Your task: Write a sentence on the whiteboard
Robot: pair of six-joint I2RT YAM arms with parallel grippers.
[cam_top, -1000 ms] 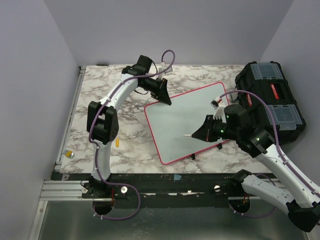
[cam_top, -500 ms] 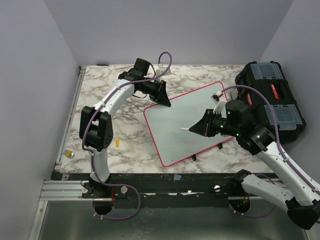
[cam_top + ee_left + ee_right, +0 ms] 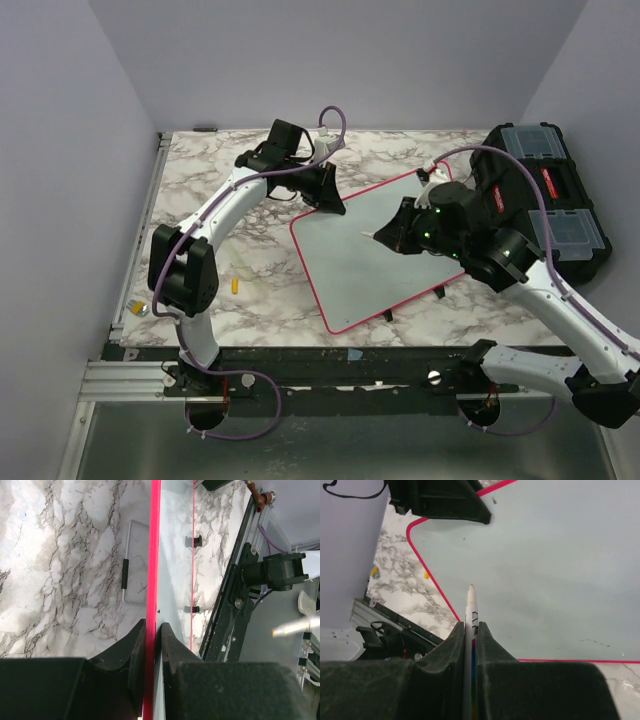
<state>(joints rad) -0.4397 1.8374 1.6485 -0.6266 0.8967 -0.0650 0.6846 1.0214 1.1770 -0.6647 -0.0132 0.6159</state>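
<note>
1. Located the whiteboard (image 3: 380,250) near the middle of the marbled table (image 3: 220,190), tilted up and skewed, with a black toolbox (image 3: 545,200) at its 3 o'clock.
2. Found the left gripper (image 3: 150,630) pinched narrow on the board's pink-red rim, at the 11 o'clock corner.
3. Found the right gripper (image 3: 471,627) clamped tight on a marker (image 3: 470,605), tip aimed at the board's upper middle. Could not tell whether the tip touches.
4. Saw no lettering on the board, only a faint grey smudge (image 3: 592,641). Judged writing not yet begun.
5. Flagged a risk of the board pivoting under pen pressure, given a thin, smooth rim held at one corner only on a slick tabletop.
6. Flagged a risk of the marker twisting or sliding between the fingers, given its slim, round, smooth barrel. Expect skipped or crooked strokes if pressed too steeply.
7. Flagged poor legibility if the ink is pale against a glossy, pale surface.
8. Recorded materials:
   - Board: flat, rigid and reflective, with rounded corners and small black clips (image 3: 388,314) at its 6 o'clock edge.
   - Marker: white with colour bands and a tapered tip.
   - Toolbox: hard black plastic with clear lids.
</note>
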